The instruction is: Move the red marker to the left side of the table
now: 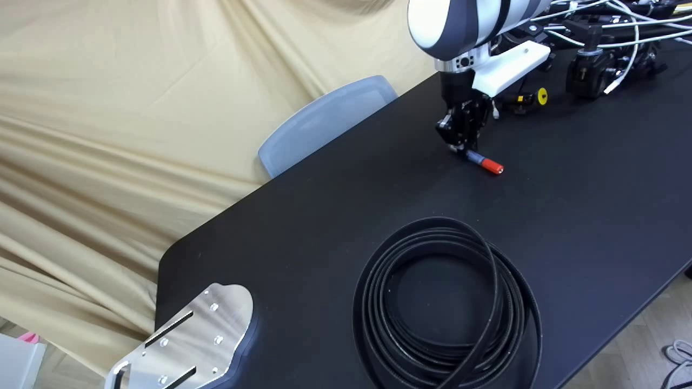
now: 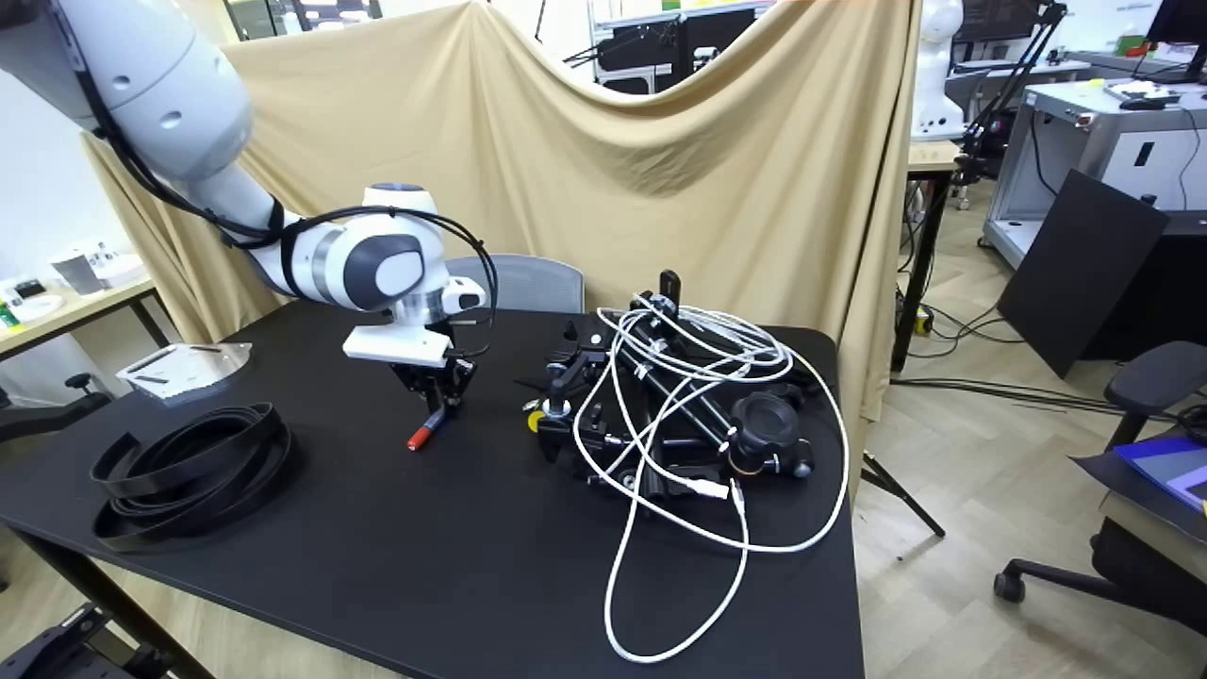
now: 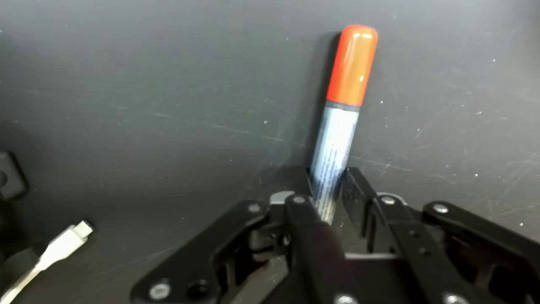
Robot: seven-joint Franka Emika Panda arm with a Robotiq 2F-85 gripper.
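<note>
Over my feed I make out a coiled black cable (image 2: 189, 476) near the front edge and a slotted metal plate (image 1: 189, 337) by the rounded left corner. In an exterior view, black hardware (image 2: 766, 424) lies heaped toward the right edge, white cabling (image 2: 705, 488) looped over it, a yellow disc (image 2: 535, 421) at its side. Past the back edge I see a pale blue chair back (image 1: 324, 127) before a beige curtain (image 2: 698, 207)

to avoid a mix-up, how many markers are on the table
1: red marker, on the table, partly between the jaws of the gripper. Others could hide in the gear pile.
</note>
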